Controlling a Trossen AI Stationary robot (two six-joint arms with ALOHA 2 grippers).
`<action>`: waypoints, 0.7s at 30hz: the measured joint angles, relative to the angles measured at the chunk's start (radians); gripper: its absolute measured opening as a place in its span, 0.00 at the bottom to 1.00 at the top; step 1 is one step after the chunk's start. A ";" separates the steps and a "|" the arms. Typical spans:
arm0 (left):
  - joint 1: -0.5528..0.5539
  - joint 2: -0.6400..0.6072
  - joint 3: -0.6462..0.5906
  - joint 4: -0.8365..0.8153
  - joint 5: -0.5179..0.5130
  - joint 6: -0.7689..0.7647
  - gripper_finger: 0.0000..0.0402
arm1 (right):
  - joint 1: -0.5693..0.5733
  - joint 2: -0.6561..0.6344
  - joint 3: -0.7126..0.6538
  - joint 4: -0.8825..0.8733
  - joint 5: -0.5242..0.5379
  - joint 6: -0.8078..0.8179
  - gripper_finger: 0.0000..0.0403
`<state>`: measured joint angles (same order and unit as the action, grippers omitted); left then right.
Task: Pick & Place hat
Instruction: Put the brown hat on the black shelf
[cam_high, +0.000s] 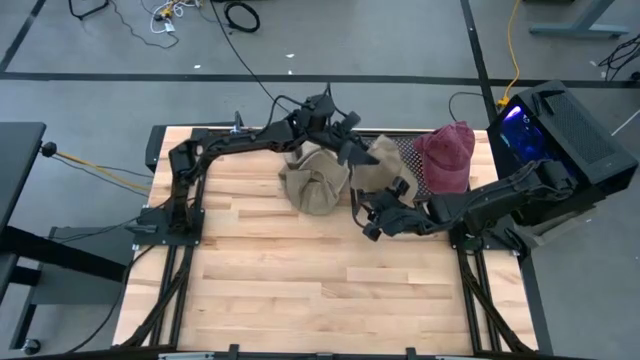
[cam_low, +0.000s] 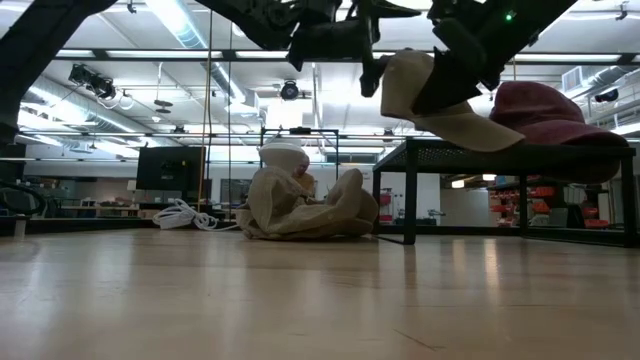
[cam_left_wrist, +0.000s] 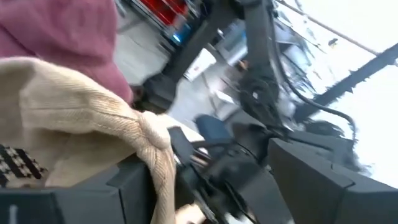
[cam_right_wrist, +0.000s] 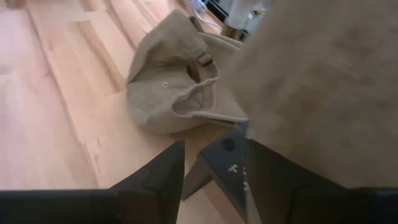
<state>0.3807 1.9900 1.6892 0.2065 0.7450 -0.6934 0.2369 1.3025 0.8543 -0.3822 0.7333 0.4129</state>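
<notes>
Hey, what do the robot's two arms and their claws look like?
Both arms, the left arm and the right arm, are black and built of boxy jointed links, with black cables running alongside. The left claw and right claw have dark angular fingers; I see no readable markings.

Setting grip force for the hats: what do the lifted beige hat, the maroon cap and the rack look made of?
Beige hat: soft cotton twill, going by the ridged weave in the left wrist view.
Maroon cap: matte woven cloth, probably cotton; it sags a little on the rack.
Rack: dark rigid frame with thin straight legs and a mesh top, likely metal.
</notes>
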 joint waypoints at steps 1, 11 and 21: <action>0.007 0.000 0.000 -0.001 0.033 -0.010 0.72 | -0.004 0.000 0.000 -0.003 -0.001 0.008 0.40; 0.058 0.000 0.000 -0.001 0.199 -0.076 0.73 | -0.025 0.000 0.000 -0.009 -0.040 0.024 0.28; 0.026 0.000 0.000 0.000 0.037 0.104 0.73 | -0.029 -0.001 0.000 -0.062 0.027 0.091 0.17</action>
<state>0.4071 1.9900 1.6894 0.2065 0.7816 -0.5894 0.2076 1.3018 0.8543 -0.4441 0.7604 0.5038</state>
